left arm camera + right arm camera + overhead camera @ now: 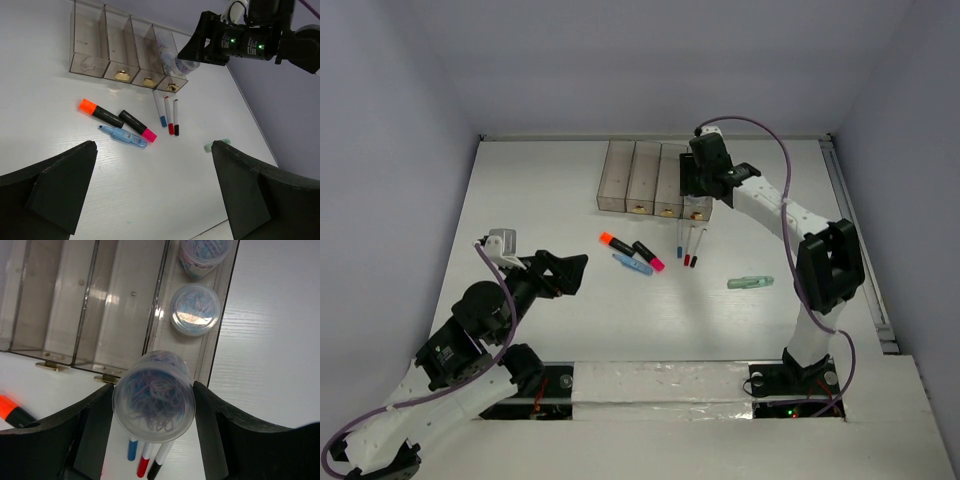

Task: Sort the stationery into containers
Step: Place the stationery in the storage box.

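Observation:
My right gripper (153, 387) is shut on a round pot (153, 402) full of coloured clips, held over the front end of the rightmost bin of the containers (645, 178). Two more pots (195, 309) (202, 255) stand inside that bin. In the middle of the table lie an orange highlighter (100, 113), a pink highlighter (137, 125) and a light blue marker (122, 135). Three thin white pens (170, 116) lie side by side in front of the bins. A pale green marker (751, 282) lies further right. My left gripper (578, 268) hangs open and empty, left of the highlighters.
The three left bins (75, 295) show nothing inside. Pale purple-grey walls close the table at the back and sides. A rail (855, 230) runs along the right edge. Taped strips (650, 385) lie between the arm bases at the near edge.

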